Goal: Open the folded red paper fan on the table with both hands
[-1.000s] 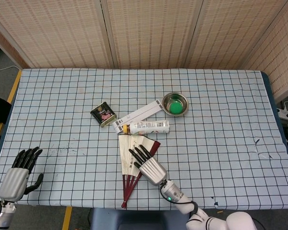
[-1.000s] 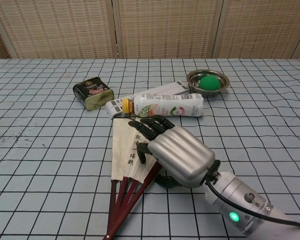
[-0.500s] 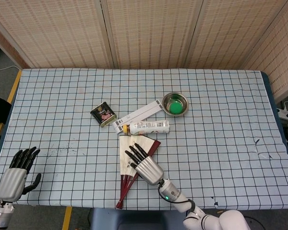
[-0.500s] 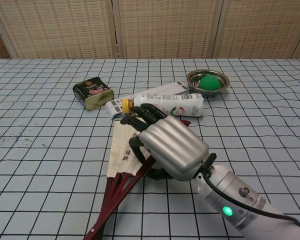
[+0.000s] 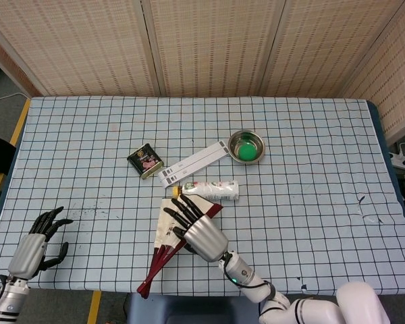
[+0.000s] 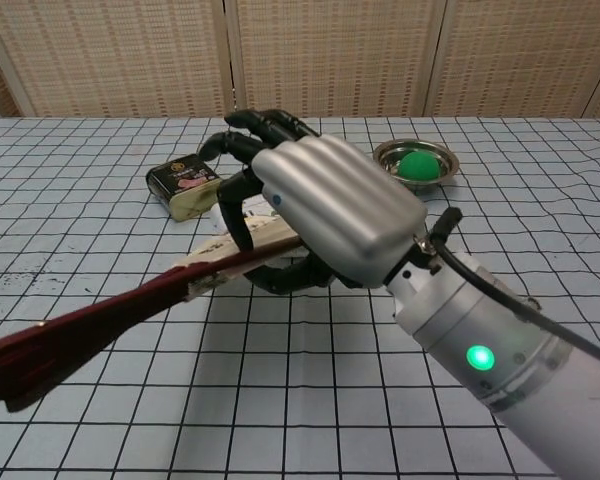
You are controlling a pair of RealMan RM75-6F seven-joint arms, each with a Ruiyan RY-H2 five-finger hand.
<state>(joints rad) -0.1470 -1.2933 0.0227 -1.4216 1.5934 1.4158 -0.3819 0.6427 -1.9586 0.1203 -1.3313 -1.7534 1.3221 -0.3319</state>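
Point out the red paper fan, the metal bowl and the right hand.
red paper fan (image 6: 90, 320): chest view, on the dark red ribs near the handle end.
metal bowl (image 5: 247, 146): head view, on its steel rim.
right hand (image 6: 335, 205): chest view, on the silver back of the hand holding the fan.

Right hand (image 6: 325, 205) raised off table, back up, dark fingers (image 6: 248, 135) curled over fan (image 6: 120, 305), thumb under it; fan gripped, handle end sticking out past fingers. Left hand (image 5: 39, 239) low, holding nothing, fingers (image 5: 54, 217) spread, thumb apart.
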